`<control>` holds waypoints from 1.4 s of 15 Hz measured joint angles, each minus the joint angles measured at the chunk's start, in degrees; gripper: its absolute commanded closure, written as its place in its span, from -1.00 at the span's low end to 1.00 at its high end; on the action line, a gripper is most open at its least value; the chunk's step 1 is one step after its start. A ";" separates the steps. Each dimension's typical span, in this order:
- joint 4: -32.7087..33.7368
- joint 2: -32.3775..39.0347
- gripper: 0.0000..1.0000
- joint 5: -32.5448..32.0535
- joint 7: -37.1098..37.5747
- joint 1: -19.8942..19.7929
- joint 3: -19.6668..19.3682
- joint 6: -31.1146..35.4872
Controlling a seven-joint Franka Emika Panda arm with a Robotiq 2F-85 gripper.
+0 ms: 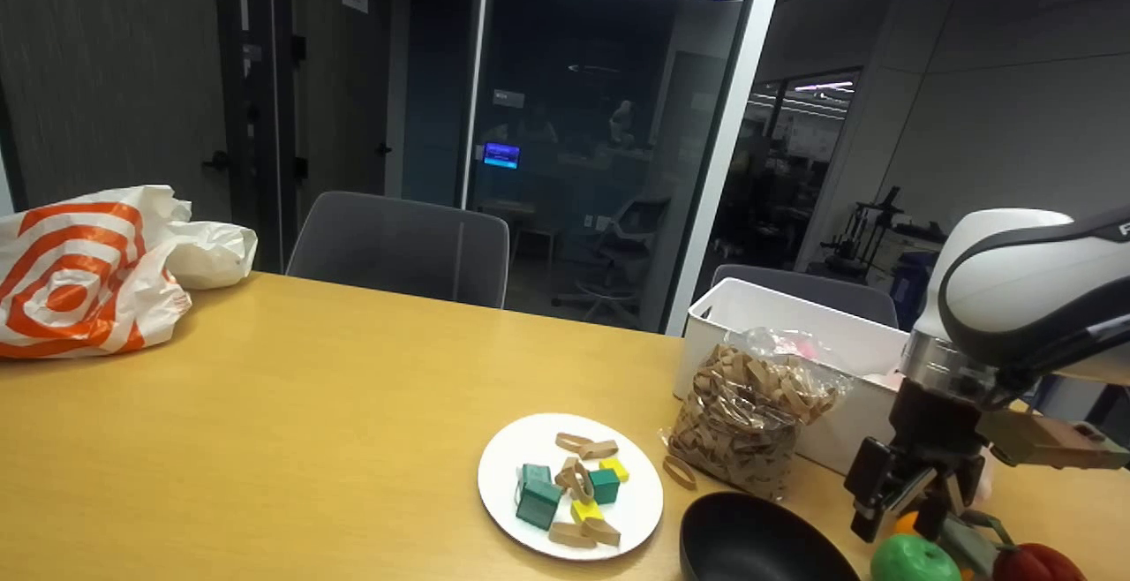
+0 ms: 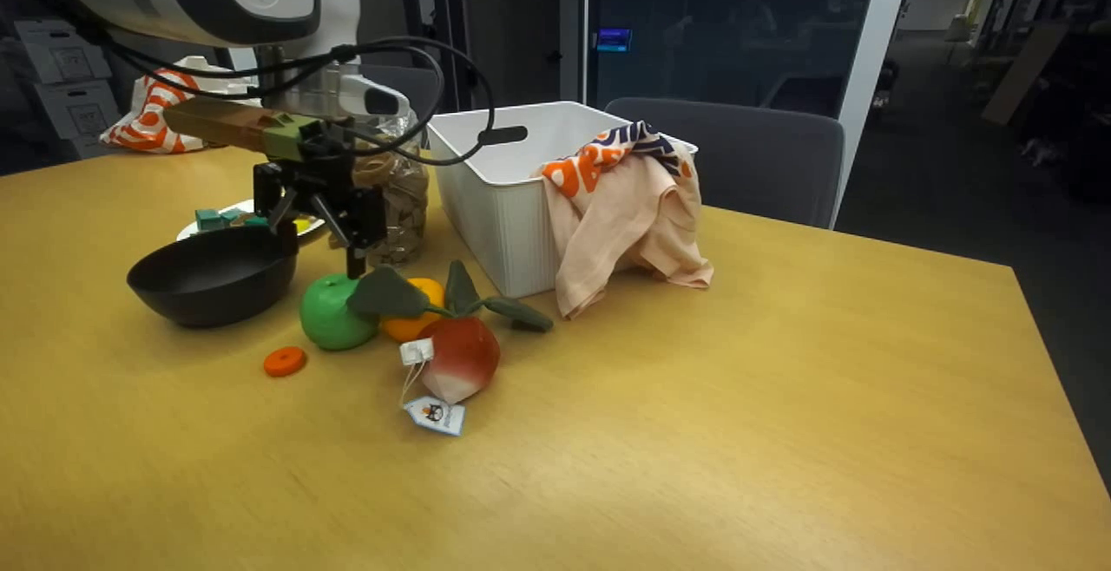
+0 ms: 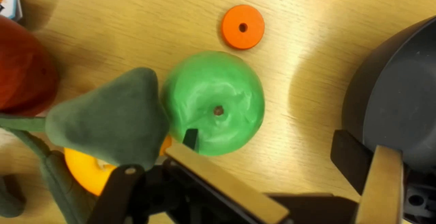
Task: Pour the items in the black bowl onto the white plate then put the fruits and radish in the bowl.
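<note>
Black pincer (image 2: 321,250) spread wide, gripping nothing, I hang over the wooden desk (image 1: 291,440). From the left come a flat round white plate (image 1: 530,440) bearing small green and yellow blocks (image 1: 538,503); a deep round black bowl (image 1: 750,537); near my pincer, a round glossy green apple (image 2: 338,315); beside it, a round orange fruit (image 2: 405,329); then a red-and-white radish (image 2: 460,354).
</note>
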 measured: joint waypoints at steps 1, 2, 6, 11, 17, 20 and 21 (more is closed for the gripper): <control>-0.43 0.00 -1.00 -1.63 1.28 0.00 0.13 1.36; -0.80 0.00 -1.00 -3.55 2.81 0.00 0.29 2.62; -1.76 0.05 -1.00 -9.47 7.87 0.00 0.49 4.34; -3.00 1.14 -0.50 -12.27 10.81 -0.01 0.46 4.20; -3.15 2.08 -0.17 -13.84 12.68 -0.02 0.45 3.97; -3.01 1.98 -0.17 -13.80 13.04 -0.02 0.46 3.36; -2.93 1.73 -0.17 -13.56 13.04 0.00 0.49 3.23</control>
